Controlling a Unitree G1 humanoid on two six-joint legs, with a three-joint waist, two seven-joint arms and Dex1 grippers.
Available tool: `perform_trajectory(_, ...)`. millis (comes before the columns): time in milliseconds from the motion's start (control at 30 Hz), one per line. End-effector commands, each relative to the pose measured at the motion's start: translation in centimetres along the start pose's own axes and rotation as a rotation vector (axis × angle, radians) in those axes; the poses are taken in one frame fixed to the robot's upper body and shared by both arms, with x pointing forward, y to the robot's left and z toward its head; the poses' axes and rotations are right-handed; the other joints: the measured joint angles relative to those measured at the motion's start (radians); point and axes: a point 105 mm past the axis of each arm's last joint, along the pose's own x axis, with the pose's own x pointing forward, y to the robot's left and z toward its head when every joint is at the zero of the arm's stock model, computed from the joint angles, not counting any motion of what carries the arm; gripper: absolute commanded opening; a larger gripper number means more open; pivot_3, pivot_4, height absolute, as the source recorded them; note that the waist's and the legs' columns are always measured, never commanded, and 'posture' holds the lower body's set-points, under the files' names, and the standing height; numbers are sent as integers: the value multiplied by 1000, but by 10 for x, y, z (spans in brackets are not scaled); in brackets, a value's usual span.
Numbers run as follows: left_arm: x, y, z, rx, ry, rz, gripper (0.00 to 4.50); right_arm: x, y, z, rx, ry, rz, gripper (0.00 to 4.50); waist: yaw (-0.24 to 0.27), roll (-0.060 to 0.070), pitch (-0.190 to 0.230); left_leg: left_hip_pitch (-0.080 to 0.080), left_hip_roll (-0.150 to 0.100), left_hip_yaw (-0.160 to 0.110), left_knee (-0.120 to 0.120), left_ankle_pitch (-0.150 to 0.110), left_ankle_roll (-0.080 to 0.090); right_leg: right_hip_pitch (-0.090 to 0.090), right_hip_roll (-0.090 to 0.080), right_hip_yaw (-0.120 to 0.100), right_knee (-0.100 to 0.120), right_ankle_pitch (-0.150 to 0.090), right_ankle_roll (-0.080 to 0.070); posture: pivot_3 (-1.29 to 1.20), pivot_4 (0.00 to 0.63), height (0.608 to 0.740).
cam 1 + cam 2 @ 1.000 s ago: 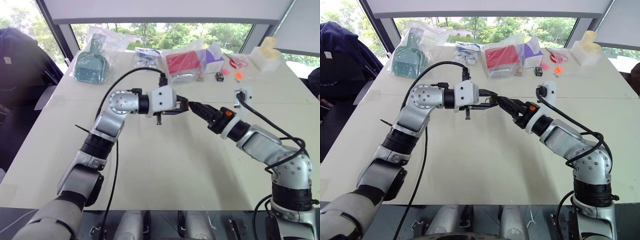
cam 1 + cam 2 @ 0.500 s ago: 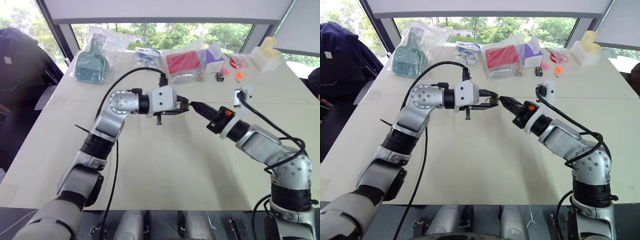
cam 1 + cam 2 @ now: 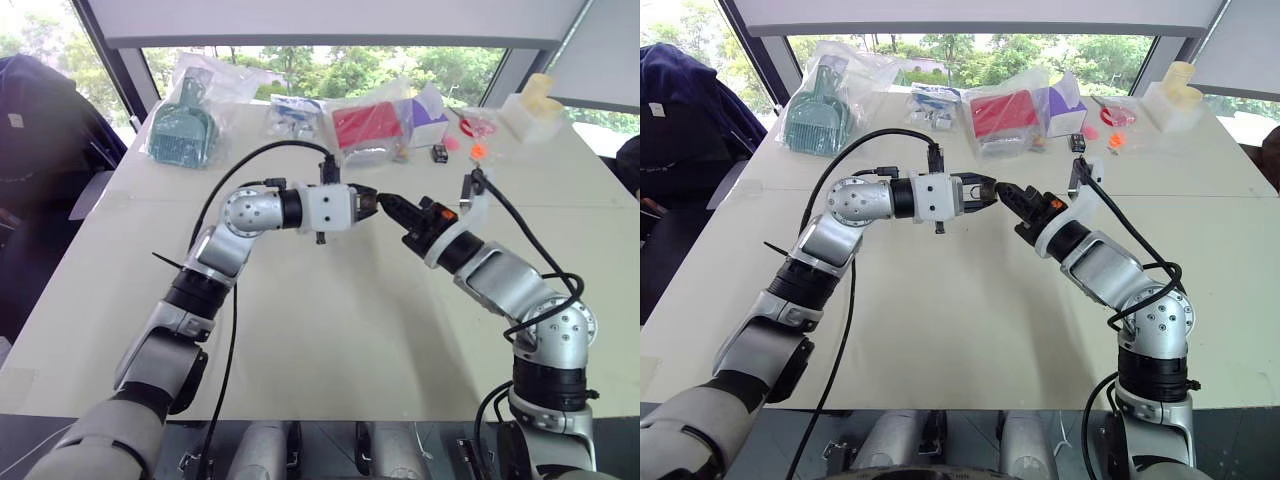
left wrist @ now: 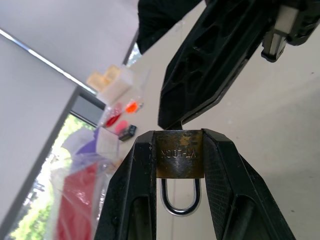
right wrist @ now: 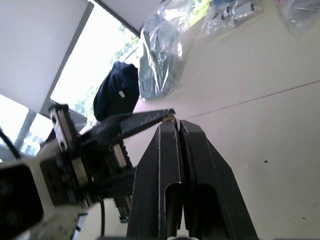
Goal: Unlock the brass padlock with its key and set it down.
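The brass padlock (image 4: 180, 160) is clamped between the two black fingers of my left gripper (image 4: 180, 137), body outward and silvery shackle (image 4: 180, 199) inward. That gripper (image 3: 370, 205) is held level above the table's middle, pointing right. My right gripper (image 3: 386, 204) meets it tip to tip with its fingers pressed together. Its tips (image 4: 169, 122) sit against the padlock's outer end, where a thin sliver of the key (image 4: 182, 125) shows. In the right wrist view the shut fingers (image 5: 167, 150) end at a small brass glint of the padlock (image 5: 170, 118).
Along the table's far edge lie a bagged green scoop (image 3: 183, 128), a bagged red item (image 3: 365, 125), a purple-and-white box (image 3: 428, 112), a small black block (image 3: 439, 153), orange bits (image 3: 478, 150) and a pale block (image 3: 530, 110). A dark jacket (image 3: 40, 110) hangs at left.
My right gripper has shut and come in a little, up against the padlock's end, its wrist rolling. The left gripper has rolled in place, still holding the padlock.
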Motion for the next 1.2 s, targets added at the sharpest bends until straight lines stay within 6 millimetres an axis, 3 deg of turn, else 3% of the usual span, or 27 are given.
perform_trajectory(33, 0, 28, 36, 207, -126, 129, 681, -2, -21, 8, 81, -36, -126, 47, 0, 0, 0, 0, 0, 0, 0, 0, 0, 0, 0, 0, 0, 0, 0, 0, 150, 740)
perform_trajectory(233, 2, 26, 43, 381, -146, 202, 681, 2, -25, 0, 179, -1, -180, 47, -1, 0, 0, 0, 0, 0, 0, 0, 0, 0, 0, 0, 0, 0, 0, 0, 150, 740)
perform_trajectory(400, 4, 30, 35, 441, -99, 261, 681, 5, -25, -4, 278, 15, -207, 47, -1, 0, 0, 0, 0, 0, 0, 0, 0, 0, 0, 0, 0, 0, 0, 0, 150, 740)
perform_trajectory(533, 9, 21, 25, 310, -93, 180, 681, 3, -18, 16, -43, -50, -200, 47, 0, 1, 0, 0, 0, 1, 0, 0, 0, 0, 0, 0, 1, 0, 0, 0, 150, 740)
perform_trajectory(700, 3, 28, 16, 119, -95, 98, 681, -14, -10, 42, -299, -104, -93, 2466, -1, 0, 0, 0, 0, 1, 0, 0, 0, 0, 0, 0, -1, 0, 0, 0, 150, 740)
perform_trajectory(800, 2, 33, 17, 101, -105, 75, 681, -21, -11, 41, -405, -50, -56, 4199, -1, 1, 0, 0, 0, 1, 0, 0, 0, 0, 0, 0, 0, 0, 0, 0, 150, 740)
perform_trajectory(833, 1, 35, 17, 105, -110, 72, 681, -22, -10, 38, -428, -26, -30, 4444, -1, 0, 0, 0, 1, 1, 0, 0, 0, 0, 1, 0, -1, 0, 0, 0, 150, 740)
perform_trajectory(1200, 2, 29, 25, 125, -162, 44, 681, -20, 8, 25, -458, 20, 122, 4444, 1, 1, 0, 1, 2, 1, 0, 0, 0, 0, 2, 1, 0, 0, 0, 0, 150, 740)
